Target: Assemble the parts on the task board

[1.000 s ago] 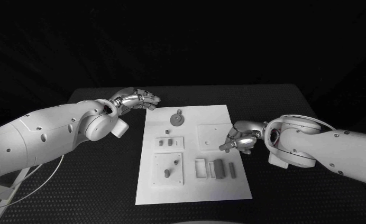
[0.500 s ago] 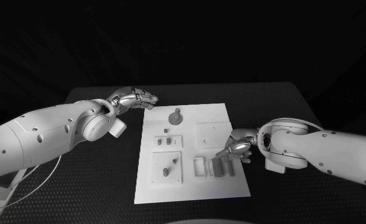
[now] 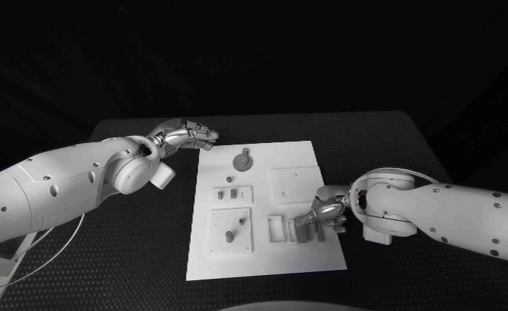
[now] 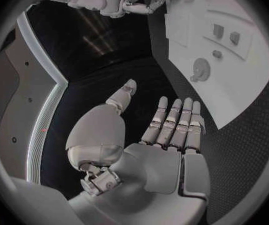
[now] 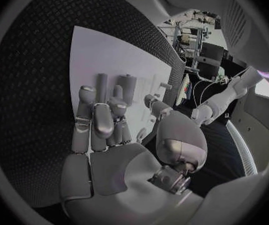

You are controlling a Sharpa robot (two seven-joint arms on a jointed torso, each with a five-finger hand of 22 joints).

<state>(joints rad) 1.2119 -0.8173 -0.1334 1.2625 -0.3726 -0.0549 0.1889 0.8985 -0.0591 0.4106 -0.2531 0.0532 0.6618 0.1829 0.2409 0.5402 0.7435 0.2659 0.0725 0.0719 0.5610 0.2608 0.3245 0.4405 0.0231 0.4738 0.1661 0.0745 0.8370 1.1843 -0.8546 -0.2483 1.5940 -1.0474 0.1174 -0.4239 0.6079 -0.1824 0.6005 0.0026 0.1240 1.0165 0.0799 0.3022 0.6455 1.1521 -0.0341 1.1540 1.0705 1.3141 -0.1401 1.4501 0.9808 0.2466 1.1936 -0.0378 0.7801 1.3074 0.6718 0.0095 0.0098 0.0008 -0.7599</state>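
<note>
The right hand (image 3: 326,216) hangs low over the bars (image 3: 305,230) lying side by side near the board's (image 3: 307,157) near right edge, fingers partly curled and empty. To take one cleanly, it should pinch a single bar across its narrow sides and lift straight up, since its neighbours lie just beside it (a wide grasp would drag them). The left hand (image 3: 191,136) sits off the board's far left corner, fingers released, holding nothing. The round part (image 3: 244,163) and the small block recesses (image 3: 227,194) lie well apart from the bars, out of the way.

White task board (image 3: 277,172) lies flat, grey parts (image 3: 304,231) on it.
</note>
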